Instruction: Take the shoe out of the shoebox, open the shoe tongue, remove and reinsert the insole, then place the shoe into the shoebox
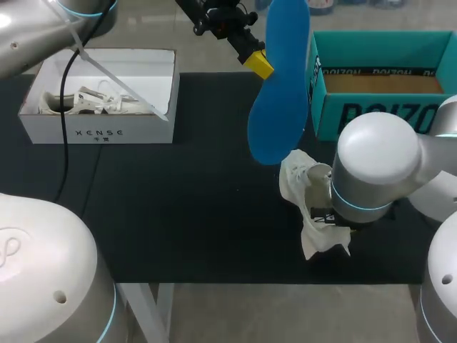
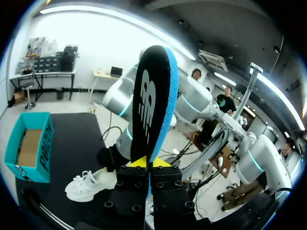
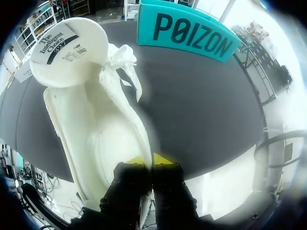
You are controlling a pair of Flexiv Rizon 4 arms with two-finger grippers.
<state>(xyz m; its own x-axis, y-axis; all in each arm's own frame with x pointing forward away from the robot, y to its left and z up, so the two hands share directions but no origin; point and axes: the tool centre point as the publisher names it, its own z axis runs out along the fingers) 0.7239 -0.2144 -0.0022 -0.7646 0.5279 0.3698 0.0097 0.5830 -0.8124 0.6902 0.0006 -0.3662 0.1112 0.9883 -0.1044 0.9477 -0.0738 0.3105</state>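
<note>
The insole is a long, flat foam piece with rounded ends. Its upper face is bright blue, and the underside seen from the left wrist is black with a pale logo and a thin blue edge. It stands nearly upright in the air above the table, whose top is covered in a matte black mat. Its lower end hangs high over the table, well clear of the shoe.

The left hand has its 2 yellow tips pressed close together. They pinch 1 long side edge of the insole from both faces, near the middle, and the rest of it reaches past the fingers both ways.

The shoe is white, with a soft, crumpled upper. It sits on the mat in front of the teal shoebox, near the table's front edge. In the right wrist view its smooth, pale inside lies open, and the round tongue, with a printed label, is folded up and away from the opening. A knot of white lace lies beside the tongue.

The right hand is nearly closed, its 2 tips nipping the thin side wall of the shoe between them.

The teal shoebox is open-topped cardboard with a plain brown floor. Well apart, at the table's far left, a white shoebox holds a second white shoe.
</note>
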